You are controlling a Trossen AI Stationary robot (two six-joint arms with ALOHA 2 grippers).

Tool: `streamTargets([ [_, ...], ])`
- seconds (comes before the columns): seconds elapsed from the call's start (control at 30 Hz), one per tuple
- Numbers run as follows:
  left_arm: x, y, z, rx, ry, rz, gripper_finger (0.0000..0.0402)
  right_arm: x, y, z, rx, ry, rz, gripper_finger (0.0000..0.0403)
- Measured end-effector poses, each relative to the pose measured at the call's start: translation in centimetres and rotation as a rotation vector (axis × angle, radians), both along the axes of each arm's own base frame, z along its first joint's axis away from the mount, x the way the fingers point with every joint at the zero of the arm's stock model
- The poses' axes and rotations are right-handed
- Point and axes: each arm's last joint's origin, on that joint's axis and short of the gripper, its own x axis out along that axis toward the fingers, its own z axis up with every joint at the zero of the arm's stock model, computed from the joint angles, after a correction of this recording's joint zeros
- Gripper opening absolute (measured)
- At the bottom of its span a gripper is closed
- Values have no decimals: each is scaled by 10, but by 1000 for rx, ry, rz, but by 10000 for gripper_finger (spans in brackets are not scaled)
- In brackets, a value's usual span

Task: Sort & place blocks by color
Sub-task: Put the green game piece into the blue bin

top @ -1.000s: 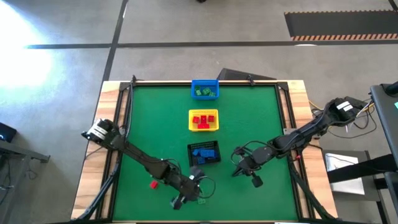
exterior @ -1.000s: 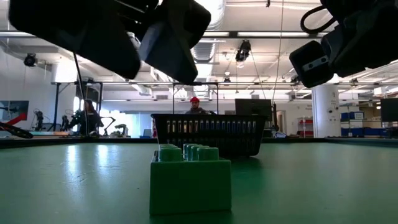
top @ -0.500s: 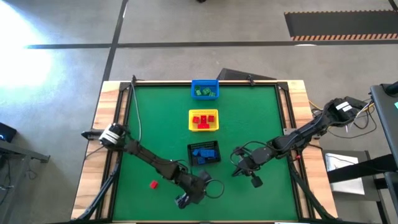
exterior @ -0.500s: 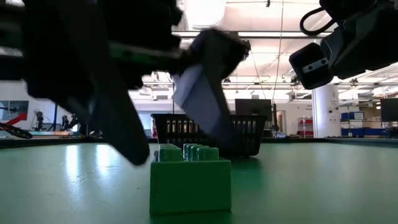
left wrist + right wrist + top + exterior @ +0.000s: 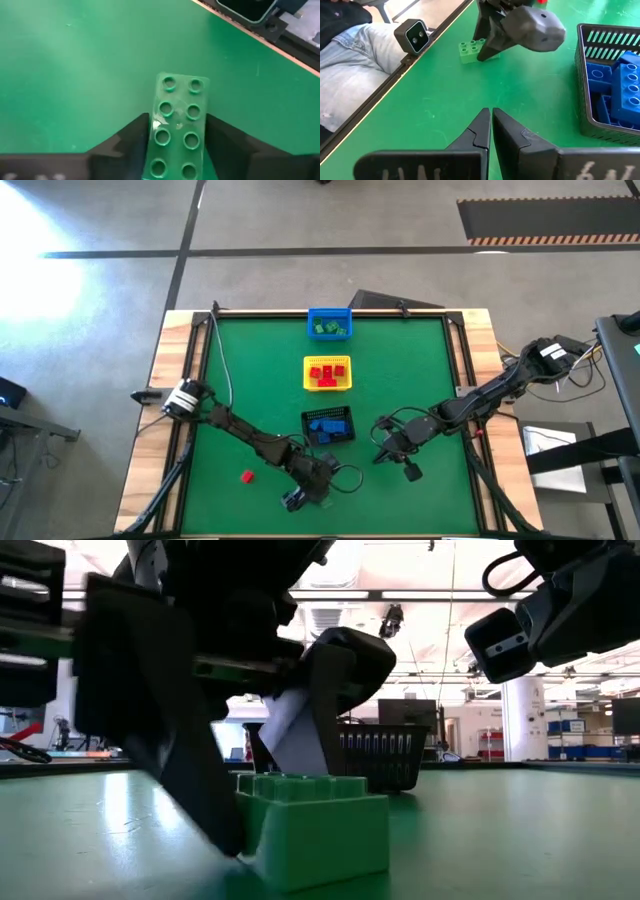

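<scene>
A green block (image 5: 177, 125) lies on the green table (image 5: 400, 380) near its near edge, also in the low view (image 5: 320, 835). My left gripper (image 5: 177, 117) slants down over it, shut on it. My right gripper (image 5: 490, 117) hangs shut above the table, right of the black basket (image 5: 328, 426) that holds blue blocks (image 5: 620, 85). A red block (image 5: 247, 476) lies alone on the table to the left. Red blocks (image 5: 326, 372) fill the yellow basket (image 5: 345, 361). Green blocks (image 5: 328, 328) are in the blue basket (image 5: 329, 313). My left gripper pinches the green block's two long sides (image 5: 152, 131) between its two fingers (image 5: 134, 137), on the half nearer the wrist. The fingers slant down from the table's far left and lie along the block, whose far end (image 5: 181, 82) sticks out past them. The block's underside is on the table.
The three baskets stand in a row down the table's middle. A small camera (image 5: 415, 34) sits on the table's near edge close to the green block. A person's legs in jeans (image 5: 355, 55) show just beyond that edge.
My left gripper has come down and toward the table's right onto the green block, its fingers dropping to either side and then closing in on it. The block has turned a little on the table.
</scene>
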Motion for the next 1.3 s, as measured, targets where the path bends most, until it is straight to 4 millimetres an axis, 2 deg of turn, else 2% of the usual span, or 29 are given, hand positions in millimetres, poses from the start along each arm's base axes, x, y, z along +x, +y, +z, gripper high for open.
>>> streamTargets([
  [0.1, -1, 3, 7, -6, 2, 19, 122, 0, 0, 0, 0, 0, 0, 9],
  [0.3, -12, 14, 29, -41, 17, 79, 121, -1, 0, -1, -18, -6, 11, 9],
  [0.5, -37, 34, 74, -39, -104, 169, 121, -1, -1, -2, -36, -13, 22, 9],
  [0.67, -63, 77, 101, -146, -241, 304, 121, -1, -1, -1, -66, -35, 29, 9],
  [0.9, -92, 161, 115, -301, -430, 615, 121, 1, -1, 1, -83, -66, -4, 9],
  [1.2, -92, 255, 121, -251, -475, 945, 121, 4, 0, -1, -66, -80, -11, 9],
  [1.3, -92, 284, 117, -230, -464, 1038, 121, 5, 0, -2, -67, -79, -11, 9],
])
